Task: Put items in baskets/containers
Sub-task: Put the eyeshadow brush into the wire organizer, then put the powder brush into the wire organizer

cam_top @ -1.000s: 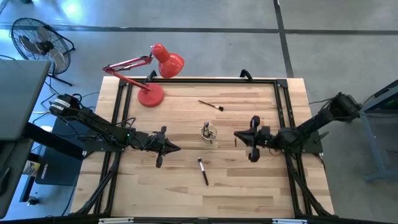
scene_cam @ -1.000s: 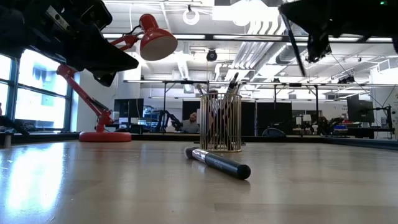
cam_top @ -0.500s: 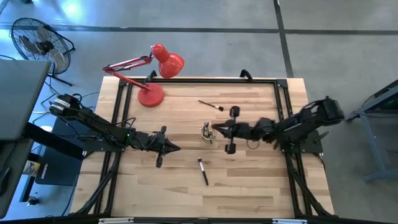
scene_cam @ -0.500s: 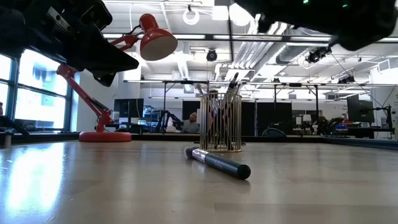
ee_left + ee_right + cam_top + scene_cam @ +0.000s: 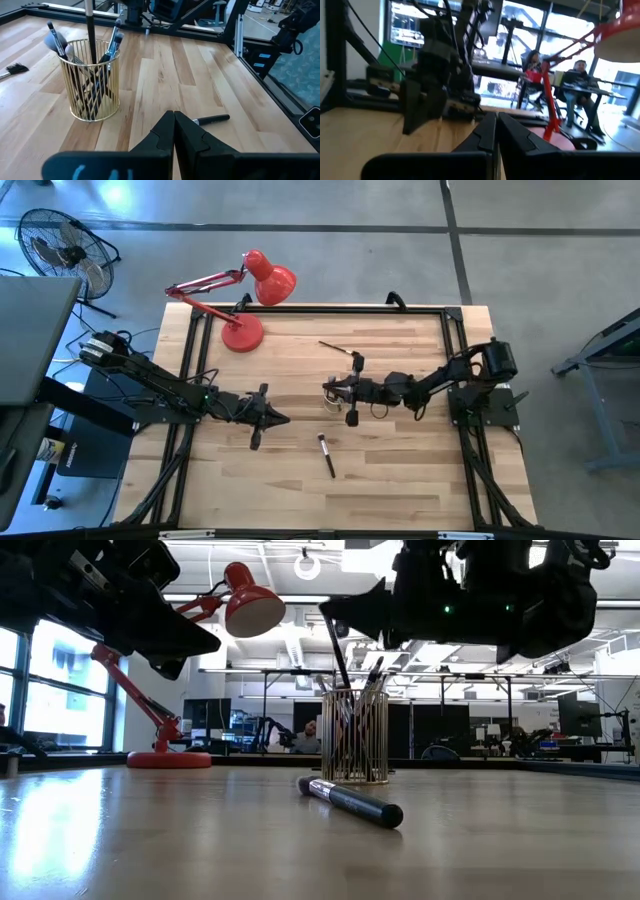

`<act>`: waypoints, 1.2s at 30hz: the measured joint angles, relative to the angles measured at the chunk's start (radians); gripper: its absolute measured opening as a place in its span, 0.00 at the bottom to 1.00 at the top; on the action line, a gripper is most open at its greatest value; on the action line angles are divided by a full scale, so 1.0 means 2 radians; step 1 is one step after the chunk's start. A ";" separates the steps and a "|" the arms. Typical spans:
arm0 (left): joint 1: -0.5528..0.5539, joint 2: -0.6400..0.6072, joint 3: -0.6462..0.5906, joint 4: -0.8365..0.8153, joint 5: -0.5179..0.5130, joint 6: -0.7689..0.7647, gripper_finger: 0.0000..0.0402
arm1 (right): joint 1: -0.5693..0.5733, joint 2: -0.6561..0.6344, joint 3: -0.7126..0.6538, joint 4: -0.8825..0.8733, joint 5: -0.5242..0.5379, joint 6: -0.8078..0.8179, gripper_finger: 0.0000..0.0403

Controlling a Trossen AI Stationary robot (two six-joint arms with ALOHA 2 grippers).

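Brush (image 5: pixel 334 640) pinched in my right gripper (image 5: pixel 329 388) hangs over the gold wire cup (image 5: pixel 92 85); next, let go.

R gripper (image 5: pixel 328 388) reaches mid-table, jaws shut; L gripper (image 5: pixel 283 418) parked, shut.

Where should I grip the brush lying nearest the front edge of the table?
Grip the brush mid-handle, coming straight down with the fingers across its width. It lies flat, apart from the gold wire cup, its handle running toward the front edge, with bare wood on both sides.
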 joint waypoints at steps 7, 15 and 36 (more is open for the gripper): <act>0.000 0.000 0.000 -0.007 0.008 -0.001 0.00 | -0.001 0.001 0.000 -0.057 0.030 0.001 0.06; 0.000 0.000 0.000 -0.008 0.009 -0.002 0.00 | 0.000 0.001 0.000 -0.110 0.039 0.004 0.02; 0.000 0.000 0.000 -0.008 0.007 -0.002 0.00 | 0.013 -0.100 0.000 -0.165 0.091 -0.033 0.36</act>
